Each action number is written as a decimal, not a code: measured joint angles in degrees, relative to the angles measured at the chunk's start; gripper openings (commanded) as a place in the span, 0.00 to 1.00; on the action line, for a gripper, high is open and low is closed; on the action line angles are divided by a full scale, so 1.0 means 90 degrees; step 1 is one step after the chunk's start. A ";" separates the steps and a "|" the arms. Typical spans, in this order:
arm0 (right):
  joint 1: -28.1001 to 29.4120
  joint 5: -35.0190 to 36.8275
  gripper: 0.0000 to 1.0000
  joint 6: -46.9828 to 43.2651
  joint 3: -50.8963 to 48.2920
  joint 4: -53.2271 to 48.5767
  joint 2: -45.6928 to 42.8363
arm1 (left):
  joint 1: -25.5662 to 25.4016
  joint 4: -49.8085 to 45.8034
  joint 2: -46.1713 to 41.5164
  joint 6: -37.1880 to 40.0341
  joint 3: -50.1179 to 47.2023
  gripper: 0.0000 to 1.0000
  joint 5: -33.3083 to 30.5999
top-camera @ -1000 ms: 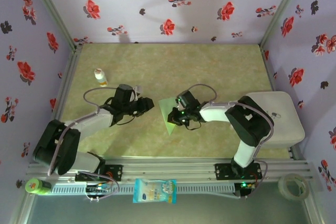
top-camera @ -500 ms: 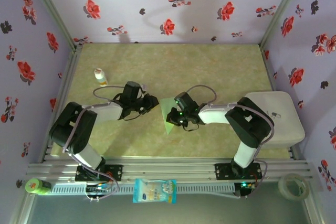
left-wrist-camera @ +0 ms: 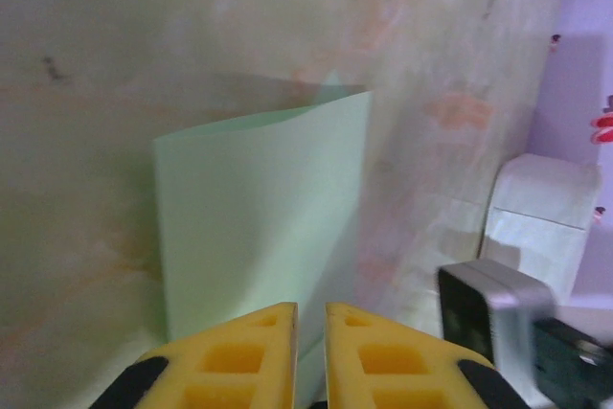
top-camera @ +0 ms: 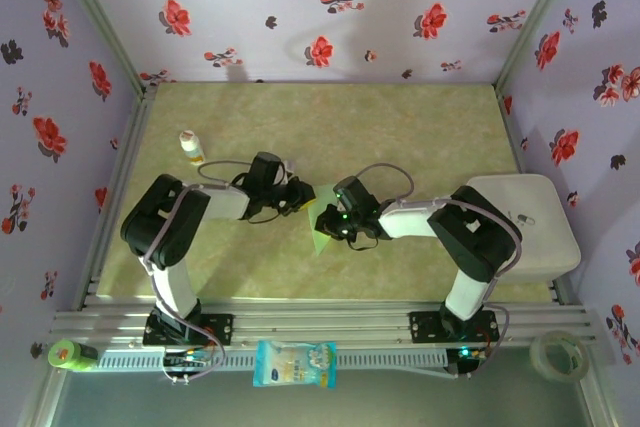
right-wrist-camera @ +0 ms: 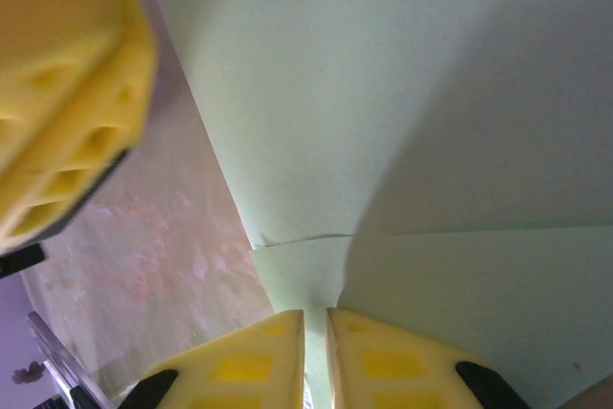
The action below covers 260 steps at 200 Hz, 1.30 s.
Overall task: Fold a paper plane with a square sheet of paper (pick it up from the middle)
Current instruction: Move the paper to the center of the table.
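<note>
The square sheet of paper (top-camera: pixel 321 224) is pale mint green, folded, and resting on the mat mid-table. In the left wrist view the paper (left-wrist-camera: pixel 259 208) stands as a folded panel, and its lower right edge runs into the narrow gap of my left gripper (left-wrist-camera: pixel 309 309). My left gripper (top-camera: pixel 301 195) meets the sheet's upper left corner. My right gripper (top-camera: pixel 336 220) is at the sheet's right side. In the right wrist view the paper (right-wrist-camera: pixel 383 93) spreads ahead, and a creased flap passes between the nearly touching jaws of my right gripper (right-wrist-camera: pixel 315 314). The left gripper's yellow fingers (right-wrist-camera: pixel 67 93) show at upper left.
A small white bottle (top-camera: pixel 190 147) stands at the back left of the mat. A white box (top-camera: pixel 520 227) sits at the right edge, also seen from the left wrist as the box (left-wrist-camera: pixel 541 227). On the front rail lie a white-and-blue packet (top-camera: pixel 295 362) and a tape roll (top-camera: pixel 555 352).
My left arm has swung right to the paper's corner and its jaws have narrowed. The right gripper has stayed at the paper.
</note>
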 measured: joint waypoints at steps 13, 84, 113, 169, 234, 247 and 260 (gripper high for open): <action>0.0000 -0.0017 0.18 0.0000 -0.0017 0.0051 -0.0005 | 0.0000 -0.0010 0.0107 -0.0002 -0.0007 0.15 -0.0002; -0.0287 0.0129 0.31 -0.0226 -0.0104 -0.0296 -0.0775 | -0.0010 -0.0053 0.0248 0.0131 -0.0051 0.13 -0.0046; -0.0954 0.0075 0.31 -0.0216 -0.0335 -0.0245 -0.0981 | -0.0012 -0.0061 0.0243 0.0219 -0.0051 0.13 -0.0053; -0.1355 -0.0124 0.32 -0.0070 -0.0539 -0.0151 -0.0804 | -0.0015 -0.0078 0.0236 0.0274 -0.0051 0.13 -0.0053; -0.1355 -0.0138 0.32 -0.0070 -0.0425 -0.0274 -0.0646 | -0.0012 -0.0083 0.0236 0.0291 -0.0051 0.12 -0.0053; -0.1355 -0.0143 0.32 -0.0070 -0.0393 -0.0277 -0.0631 | -0.0012 -0.0083 0.0236 0.0291 -0.0051 0.12 -0.0053; -0.1355 -0.0168 0.32 -0.0068 -0.0342 -0.0287 -0.0580 | -0.0012 -0.0083 0.0236 0.0291 -0.0051 0.12 -0.0053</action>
